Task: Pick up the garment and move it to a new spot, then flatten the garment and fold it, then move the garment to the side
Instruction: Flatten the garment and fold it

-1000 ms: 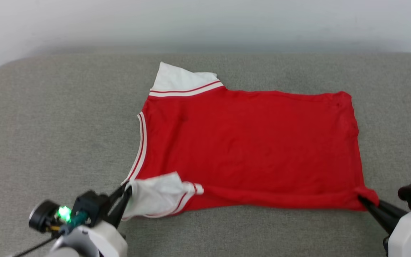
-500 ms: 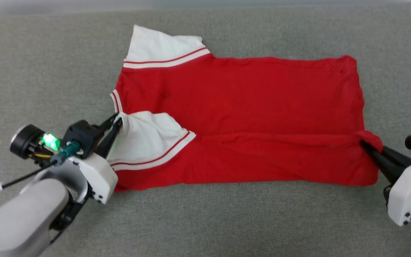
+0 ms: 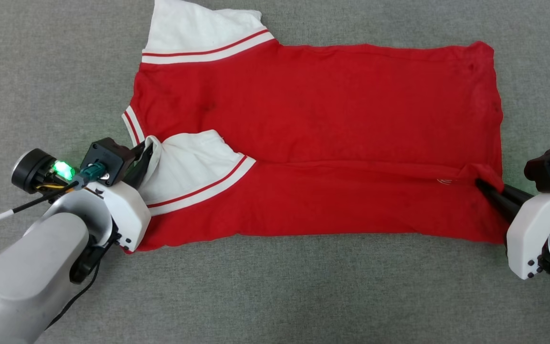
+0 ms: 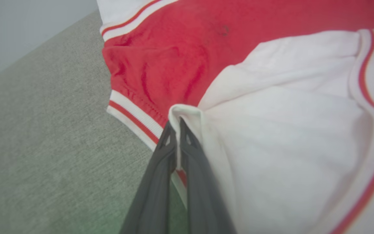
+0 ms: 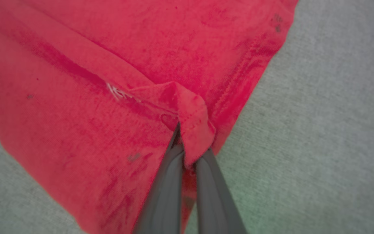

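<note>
Now we have the garment (image 3: 332, 110) lying spread on the grey fabric surface (image 3: 275, 296), with its neck end towards our left and its hem towards our right. Its near long edge is turned over onto the red body, up to a crease that runs across the middle.

Our left gripper (image 3: 145, 152) has its two dark fingers pressed together on a fold of white cloth at the edge of the near sleeve (image 3: 194, 167). In the left wrist view the fold sits between the fingertips and caps them, with the striped neckline trim (image 4: 135, 113) just beside them. The far sleeve (image 3: 194, 28) lies flat on the surface, well apart from either gripper.

Our right gripper (image 3: 482, 184) pinches the near hem corner at the end of the crease. In the right wrist view the red corner is bunched between the fingertips and drapes over them. A small white stitched mark (image 5: 117, 92) lies near the pinched corner.
</note>
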Motion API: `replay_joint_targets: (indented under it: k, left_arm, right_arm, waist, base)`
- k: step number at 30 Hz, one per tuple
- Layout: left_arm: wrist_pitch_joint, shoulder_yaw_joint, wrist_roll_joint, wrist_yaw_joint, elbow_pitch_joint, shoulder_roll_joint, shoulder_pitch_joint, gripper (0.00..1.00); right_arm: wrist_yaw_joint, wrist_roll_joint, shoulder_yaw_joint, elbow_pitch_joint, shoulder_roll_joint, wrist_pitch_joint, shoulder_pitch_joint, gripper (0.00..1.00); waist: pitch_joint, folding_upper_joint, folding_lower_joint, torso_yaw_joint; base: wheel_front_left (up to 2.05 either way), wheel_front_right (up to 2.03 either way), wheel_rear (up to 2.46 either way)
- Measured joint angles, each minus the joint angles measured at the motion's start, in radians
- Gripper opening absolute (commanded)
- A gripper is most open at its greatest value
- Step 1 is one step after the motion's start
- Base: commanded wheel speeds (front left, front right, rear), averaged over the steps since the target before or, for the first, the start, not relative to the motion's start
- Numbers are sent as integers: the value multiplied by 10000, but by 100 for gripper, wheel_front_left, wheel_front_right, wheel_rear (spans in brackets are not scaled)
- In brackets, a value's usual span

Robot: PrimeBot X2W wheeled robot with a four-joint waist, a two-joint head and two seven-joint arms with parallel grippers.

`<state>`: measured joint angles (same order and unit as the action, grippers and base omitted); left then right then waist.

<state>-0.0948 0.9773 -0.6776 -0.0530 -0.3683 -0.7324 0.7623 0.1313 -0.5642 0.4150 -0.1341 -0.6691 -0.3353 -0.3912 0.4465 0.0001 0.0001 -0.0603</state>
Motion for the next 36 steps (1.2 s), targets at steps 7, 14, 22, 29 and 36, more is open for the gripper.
replay_joint_targets:
  k: [7, 14, 22, 29, 36]
  left_arm:
    - [-313, 36, -224, 284, -920, 437, 42, 100]
    - [238, -33, -341, 253, -378, 77, 211, 100]
    - [3478, -140, -1616, 543, 1371, -811, 937, 100]
    - [6740, -15, -3591, 882, 1875, -1018, 1237, 100]
    - [8541, 504, -4199, 894, 1776, -1112, 1236, 100]
  right_arm:
    - [-2, -161, 244, -405, 42, 602, -158, 100]
    - [-2, -176, 17, -196, -104, 1018, 122, 100]
    - [-2, 4, -276, 314, 65, 882, 430, 100]
    - [-2, 100, -176, 587, 213, 589, 433, 100]
    - [-2, 96, 15, 686, 272, 339, 366, 100]
  waist:
    - [-368, 0, 0, 83]
    - [-1109, 0, 0, 278]
    - [-1661, 0, -1, 465]
    - [-1717, -1, 0, 337]
    - [-1633, 0, -1, 144]
  base:
    - [0, 0, 0]
    - [0, 0, 0]
    - [0, 0, 0]
    - [0, 0, 0]
    - [0, 0, 0]
